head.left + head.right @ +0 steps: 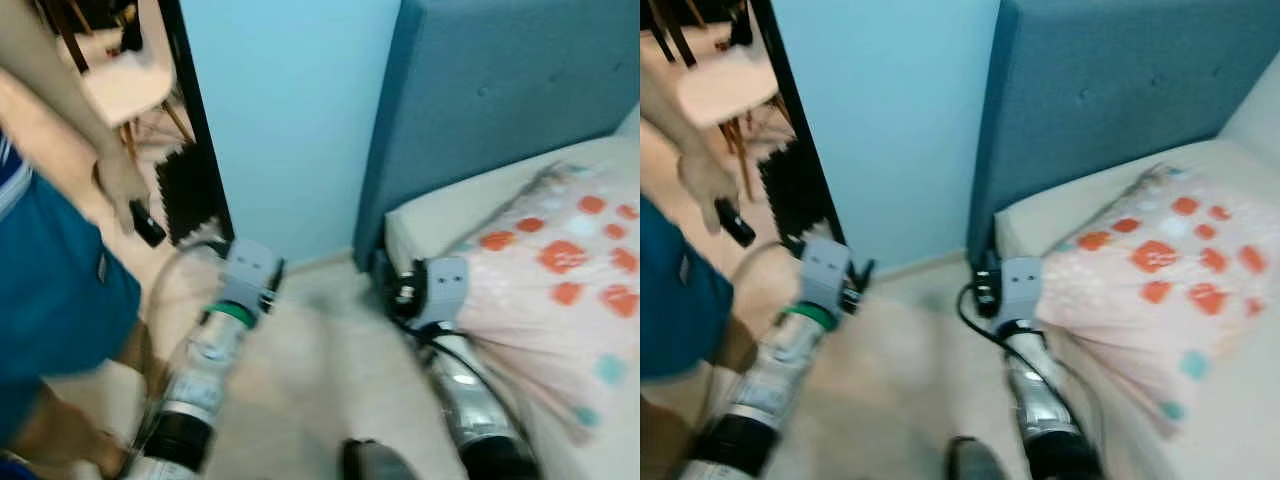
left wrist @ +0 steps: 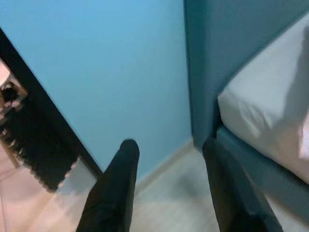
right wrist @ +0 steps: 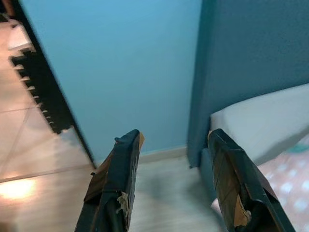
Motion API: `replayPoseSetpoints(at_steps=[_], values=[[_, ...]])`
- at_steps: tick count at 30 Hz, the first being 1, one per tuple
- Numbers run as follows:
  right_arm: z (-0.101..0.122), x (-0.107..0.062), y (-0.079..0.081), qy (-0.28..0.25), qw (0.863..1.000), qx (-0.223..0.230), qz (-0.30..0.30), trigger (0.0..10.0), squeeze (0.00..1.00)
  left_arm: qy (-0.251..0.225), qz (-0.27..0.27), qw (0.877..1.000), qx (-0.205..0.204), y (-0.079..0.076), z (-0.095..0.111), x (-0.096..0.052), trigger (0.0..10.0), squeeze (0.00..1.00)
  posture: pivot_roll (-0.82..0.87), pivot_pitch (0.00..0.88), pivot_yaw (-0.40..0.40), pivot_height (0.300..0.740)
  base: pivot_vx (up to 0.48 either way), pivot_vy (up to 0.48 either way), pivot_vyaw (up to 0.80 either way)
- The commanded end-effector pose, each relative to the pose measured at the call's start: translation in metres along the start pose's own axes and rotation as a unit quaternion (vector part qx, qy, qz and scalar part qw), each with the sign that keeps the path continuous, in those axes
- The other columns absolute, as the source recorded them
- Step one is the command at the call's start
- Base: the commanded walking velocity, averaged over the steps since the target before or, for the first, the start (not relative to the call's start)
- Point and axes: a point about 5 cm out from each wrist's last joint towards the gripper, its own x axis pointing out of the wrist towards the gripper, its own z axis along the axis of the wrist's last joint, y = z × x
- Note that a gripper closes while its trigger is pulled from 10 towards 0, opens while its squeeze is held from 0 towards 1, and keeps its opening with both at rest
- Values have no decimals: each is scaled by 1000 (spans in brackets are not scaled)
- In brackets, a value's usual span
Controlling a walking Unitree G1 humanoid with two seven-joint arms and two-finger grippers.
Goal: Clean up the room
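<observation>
Both arms are reaching forward with nothing held: left gripper [image 2: 166, 183] and right gripper [image 3: 174, 183] fingers spread apart. The spotted pillow [image 1: 560, 270] is lying on the bed [image 1: 1060, 215] at frame right, likely needing tidying. Risk: a person's hand [image 1: 120, 190] is hanging upper left, close enough for a swinging left arm to bump.

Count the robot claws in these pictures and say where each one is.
2. The left claw hangs open over the floor near the blue wall; the right claw hangs open beside the bed, near the spotted pillow.
</observation>
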Motion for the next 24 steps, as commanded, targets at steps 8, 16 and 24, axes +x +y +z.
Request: replayPoseSetpoints(at_steps=[8,16,24], values=[[-4,-1,1,8,1000,11,-4,10000,0,13,-4,1000,-6,2,-8,-5,10000,0,-56,12,38,740,0,0,-715],[-4,-1,1,8,1000,12,-4,10000,0,13,-2,1000,-6,2,-8,-5,10000,0,-56,12,37,740,0,0,-734],[-3,-1,1,8,1000,12,-3,10000,0,15,-2,1000,-5,3,-9,-5,10000,0,-58,14,38,740,0,0,-733]])
